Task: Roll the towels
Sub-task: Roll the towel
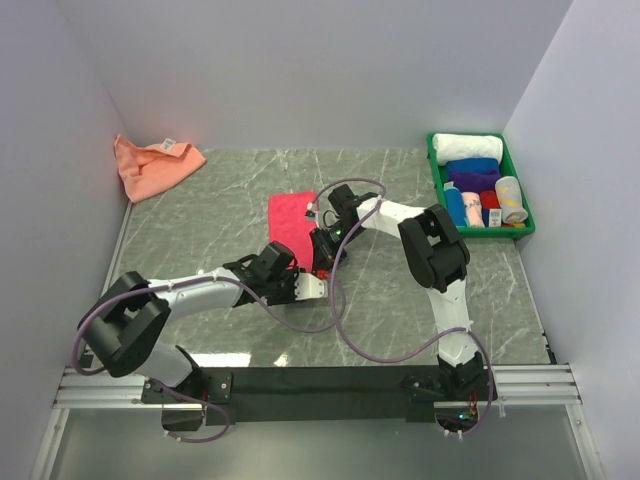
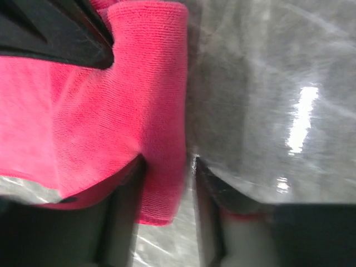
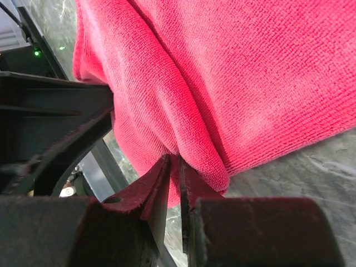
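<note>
Towels sit in three places on the grey marbled counter [image 1: 220,220]. A crimson pink towel [image 1: 291,222] lies spread at the middle. A salmon orange towel [image 1: 150,165] is crumpled in the far left corner. Rolled towels, among them a white towel [image 1: 467,147], a blue towel [image 1: 472,166] and a purple towel [image 1: 473,182], fill the green tray [image 1: 490,232] at the far right.

Plain white walls [image 1: 320,70] close the counter in on the left, far and right sides, and the glossy stone throws back the overhead light.

Both arms meet at the near end of the crimson pink towel. The left claw [image 2: 168,164] stands spread, its fingers on either side of a doubled-over edge. The right claw [image 3: 173,161] is nearly pressed together, pinching a fold of the same cloth at its tips.
</note>
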Tool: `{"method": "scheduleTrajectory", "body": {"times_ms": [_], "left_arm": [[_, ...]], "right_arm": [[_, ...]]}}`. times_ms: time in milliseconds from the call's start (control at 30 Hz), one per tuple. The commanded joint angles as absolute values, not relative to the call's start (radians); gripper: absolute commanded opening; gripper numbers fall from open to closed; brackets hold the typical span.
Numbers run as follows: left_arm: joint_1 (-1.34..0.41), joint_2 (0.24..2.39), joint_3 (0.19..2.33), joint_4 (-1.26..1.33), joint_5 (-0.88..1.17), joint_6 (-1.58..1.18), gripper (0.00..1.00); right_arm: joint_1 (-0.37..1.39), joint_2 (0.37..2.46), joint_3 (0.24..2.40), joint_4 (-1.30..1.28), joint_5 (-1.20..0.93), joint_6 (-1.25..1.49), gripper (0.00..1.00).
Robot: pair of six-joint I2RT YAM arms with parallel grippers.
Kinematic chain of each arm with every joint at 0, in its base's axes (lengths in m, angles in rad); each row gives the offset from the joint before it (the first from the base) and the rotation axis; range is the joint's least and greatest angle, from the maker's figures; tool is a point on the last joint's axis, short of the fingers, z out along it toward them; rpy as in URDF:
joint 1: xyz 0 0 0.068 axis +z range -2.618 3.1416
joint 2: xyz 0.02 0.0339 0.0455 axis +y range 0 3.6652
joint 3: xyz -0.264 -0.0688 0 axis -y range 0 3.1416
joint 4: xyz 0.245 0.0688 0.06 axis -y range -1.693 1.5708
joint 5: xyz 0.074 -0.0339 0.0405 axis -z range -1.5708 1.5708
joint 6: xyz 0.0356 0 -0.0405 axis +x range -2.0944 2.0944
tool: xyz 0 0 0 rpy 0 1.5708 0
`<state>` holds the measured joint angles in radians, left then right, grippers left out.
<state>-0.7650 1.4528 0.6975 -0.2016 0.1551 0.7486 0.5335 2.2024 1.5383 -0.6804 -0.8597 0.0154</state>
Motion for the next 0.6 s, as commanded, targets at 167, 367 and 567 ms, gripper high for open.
{"method": "scheduleTrajectory", "body": {"times_ms": [167,367,567], "left_arm": [[-0.773,1.558,0.761,-0.326,0.207,0.743,0.11],[-0.715,1.606,0.893,-0.604,0.429,0.727,0.01],[-0.585,1.758,1.096,-0.813,0.610,0.729,0.00]], "right_arm": [[0.545,2.194,1.568,-0.752,-0.859,-0.017,0.22],[0.494,2.091,1.583,-0.775,-0.801,-0.064,0.48],[0.365,1.883,1.534,-0.701,-0.656,-0.074,0.61]]}}
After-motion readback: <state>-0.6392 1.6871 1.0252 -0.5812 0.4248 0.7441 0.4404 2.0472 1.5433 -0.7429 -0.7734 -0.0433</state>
